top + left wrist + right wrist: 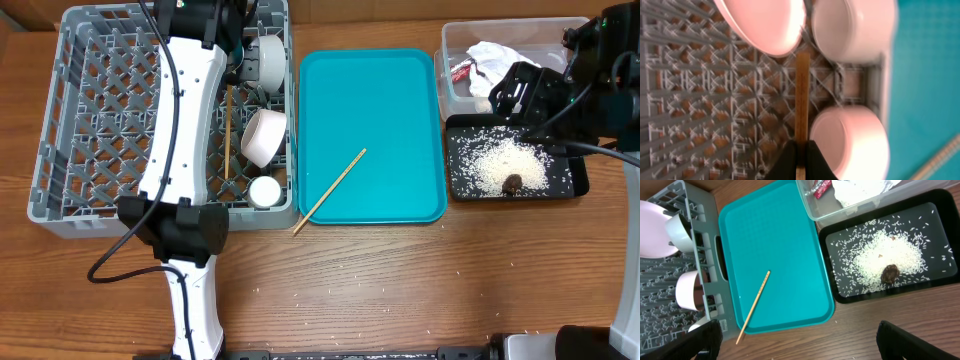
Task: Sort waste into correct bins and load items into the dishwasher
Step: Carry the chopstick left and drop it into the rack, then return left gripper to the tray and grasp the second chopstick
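Observation:
My left gripper (801, 161) is shut on the end of a wooden chopstick (801, 95), which runs over the grid of the grey dish rack (90, 120). The chopstick also shows in the overhead view (228, 130). A pale pink plate (760, 25), two bowls (855, 25) (265, 135) and a small cup (265, 190) stand in the rack's right side. The second chopstick (330, 190) lies across the teal tray's front left edge. My right gripper (807, 345) is open and empty, high above the black tray (575, 185) holding rice (505, 162) and a brown lump (512, 182).
The clear tub (455, 45) at the back right holds the crumpled napkin (495, 55) and red wrapper (460, 70). The teal tray (400, 120) lies between rack and bins. Stray rice grains (300, 293) dot the black tray. My left arm (190, 110) spans the rack.

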Available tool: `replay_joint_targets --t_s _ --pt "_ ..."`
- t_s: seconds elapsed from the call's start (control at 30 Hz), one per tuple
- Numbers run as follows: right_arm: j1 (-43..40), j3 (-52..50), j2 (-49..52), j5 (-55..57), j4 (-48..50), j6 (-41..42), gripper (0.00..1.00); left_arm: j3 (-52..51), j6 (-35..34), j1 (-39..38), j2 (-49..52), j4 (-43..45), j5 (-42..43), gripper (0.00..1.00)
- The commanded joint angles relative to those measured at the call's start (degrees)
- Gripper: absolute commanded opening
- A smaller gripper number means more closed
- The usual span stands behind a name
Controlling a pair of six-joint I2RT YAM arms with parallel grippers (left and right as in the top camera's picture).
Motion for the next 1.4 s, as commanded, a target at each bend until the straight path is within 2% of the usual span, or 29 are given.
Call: replay_joint_targets --t_s 0.0,0.17,0.23,0.4,0.47,0.5,0.57,0.8,0.93,1.03,1.13,1.2,1.37 --pt "-0.2 0.4 -0.3 0.6 0.3 0.0 1.0 -8.3 -3.5 1.5 -0.7 6.7 -7.3 0.04" --pt "-0.2 0.4 -0.3 0.6 0.3 0.0 1.0 -18.0 -4.5 5.3 -0.7 12.7 -7.7 0.04" --pt "-0.2 0.4 -0.3 0.6 0.3 0.0 1.0 -22.1 -1.1 5.9 -0.7 16.0 -7.7 0.04" --pt "-0.2 0.4 -0.3 0.6 0.3 0.0 1.0 -27.3 1.1 5.9 -0.7 21.0 -7.3 0.04" --pt "-0.2 0.4 -0.3 0.6 0.3 0.0 1.0 -27.3 1.7 5.9 -0.7 20.9 -7.3 0.04" --pt "-0.2 0.4 -0.3 0.6 0.3 0.0 1.0 -27.3 1.8 5.9 -0.7 20.8 -7.3 0.15" --pt "-0.2 0.4 -0.3 0.6 0.3 0.0 1.0 -27.2 1.9 5.8 -0.8 20.5 -7.3 0.22" --pt "-0.2 0.4 -0.3 0.6 0.3 0.0 1.0 -22.3 1.9 4.7 -2.5 18.2 -4.6 0.33" --pt "-0.2 0.4 -0.3 0.6 0.3 0.0 1.0 -14.8 1.9 3.2 -2.6 12.8 -0.9 0.33" --pt "-0.2 0.4 -0.3 0.6 0.3 0.0 1.0 -10.0 6.5 1.4 -2.6 8.6 5.8 0.34" --pt "-0.2 0.4 -0.3 0.6 0.3 0.0 1.0 -8.9 17.7 -3.0 -2.6 5.8 17.7 0.43" --pt "-0.2 0.4 -0.3 0.6 0.3 0.0 1.0 -10.1 21.2 -5.3 -2.6 5.7 20.8 0.47" --pt "-0.2 0.4 -0.3 0.6 0.3 0.0 1.0 -15.6 25.1 -12.3 -2.6 6.6 21.2 0.55"
